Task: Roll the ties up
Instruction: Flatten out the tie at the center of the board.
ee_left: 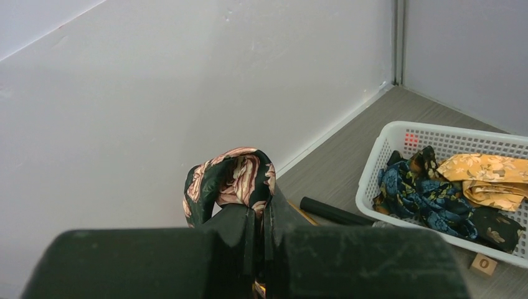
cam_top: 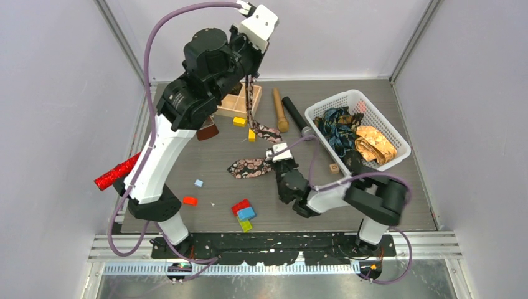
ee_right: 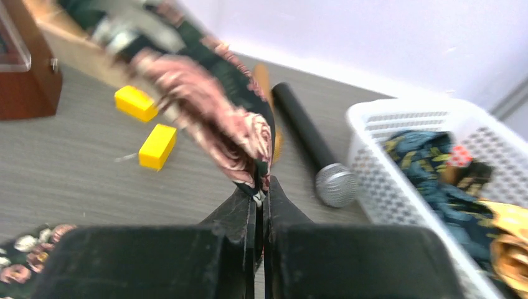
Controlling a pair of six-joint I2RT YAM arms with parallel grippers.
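Observation:
The black tie with pink-beige paisley (cam_top: 256,123) hangs from my raised left gripper (cam_top: 251,78) down to the table, its wide end (cam_top: 248,167) lying flat. My left gripper (ee_left: 259,215) is shut on a fold of this tie (ee_left: 233,177). My right gripper (cam_top: 274,157) is low over the table and shut on the same tie (ee_right: 218,118), as the right wrist view (ee_right: 259,190) shows. A dark blue-teal tie (cam_top: 337,128) and a golden-orange tie (cam_top: 375,143) lie in the white basket (cam_top: 348,98).
A black microphone (cam_top: 296,114) and a wooden pin (cam_top: 279,109) lie beside the basket. A wooden box (cam_top: 240,99), yellow blocks (cam_top: 239,121), and red, blue and green blocks (cam_top: 243,213) are scattered about. A red glittery microphone (cam_top: 116,172) sits at the left edge.

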